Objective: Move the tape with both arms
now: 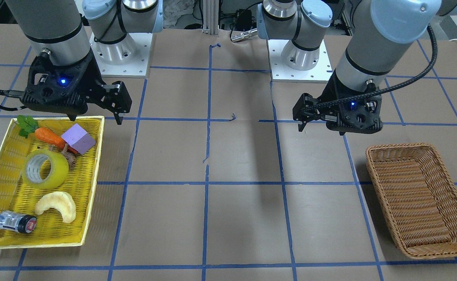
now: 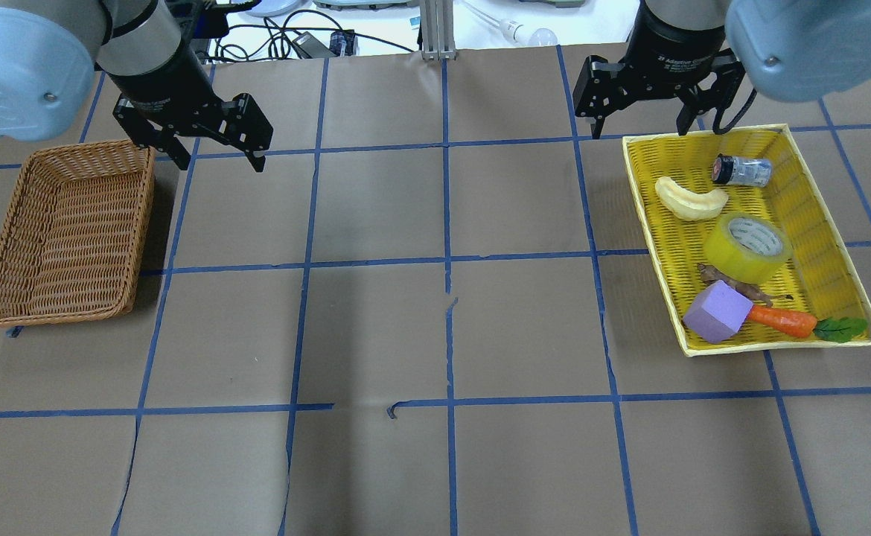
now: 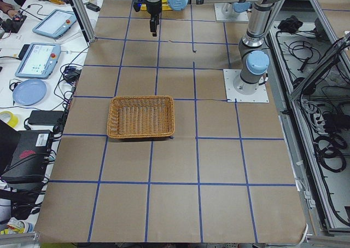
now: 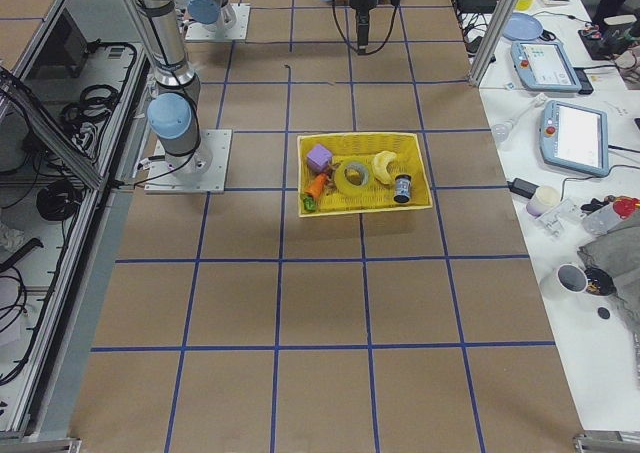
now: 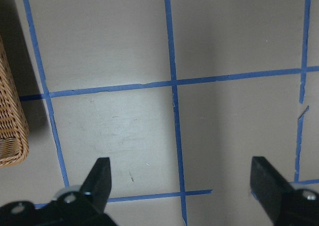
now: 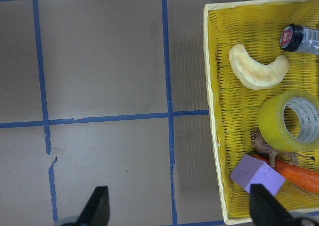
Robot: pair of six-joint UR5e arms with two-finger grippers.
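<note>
Glossy yellow-green tape [image 2: 747, 247] roll mid woven yellow tray [image 2: 778, 348], 4 o'clock from right gripper [image 2: 639, 132], jaws spread near tray's 11 o'clock corner. Left gripper [image 2: 219, 165] likewise spread at wicker basket's [image 2: 143, 223] 1 o'clock corner; flat paper-covered table [image 2: 443, 335] between.

So the table [image 2: 376, 327] was wrapped in plain brown paper, with blue tape lines [image 2: 447, 208] marking a big grid, a few torn at the crossings. A white bench [image 3: 66, 48] ran along the operators' side, cluttered with two tablet-style pendants [image 3: 37, 60] and a blue plate [image 3: 30, 91]. An aluminium post [image 3: 81, 12] stood at its edge. Opposite, looped black wires [image 3: 322, 122] filled a channel. Lighting was even, soft shadows only.
</note>
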